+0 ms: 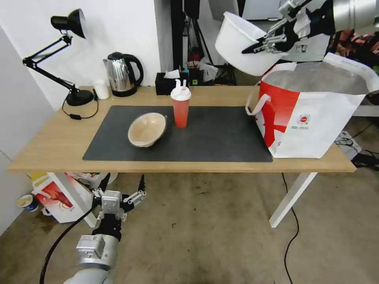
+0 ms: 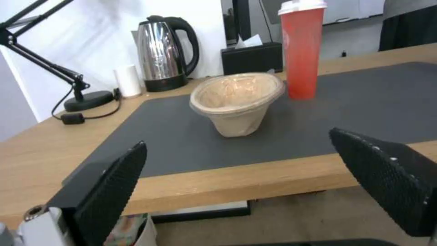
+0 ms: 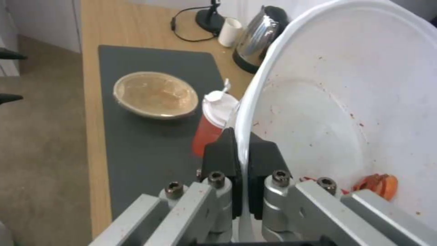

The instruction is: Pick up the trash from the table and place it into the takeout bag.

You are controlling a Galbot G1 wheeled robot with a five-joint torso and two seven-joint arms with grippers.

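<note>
While the right gripper [image 3: 241,160] is holding high, we are seeing its jaws pinched tight on the rim of the big white bowl [image 1: 241,43], one finger inside the wall and one outside. The bowl is hanging tilted from that grip, its mouth turned toward the arm, with a few red shell scraps [image 3: 378,184] lying inside just past the jaws. Directly under and beside the clamped bowl, the takeout bag [image 1: 312,118] is standing open on the table [image 1: 51,146], foil lining showing.

Well away from those jaws, we are looking at the red drink cup [image 1: 181,107] standing upright on the dark mat [image 1: 213,138], and the beige paper bowl [image 1: 147,129] sitting upright just beside it.

Down low, the left gripper [image 1: 123,188] is hanging in front of the table edge, jaws spread wide, holding nothing; the beige bowl is sitting beyond the gap between its fingers [image 2: 114,191].
</note>
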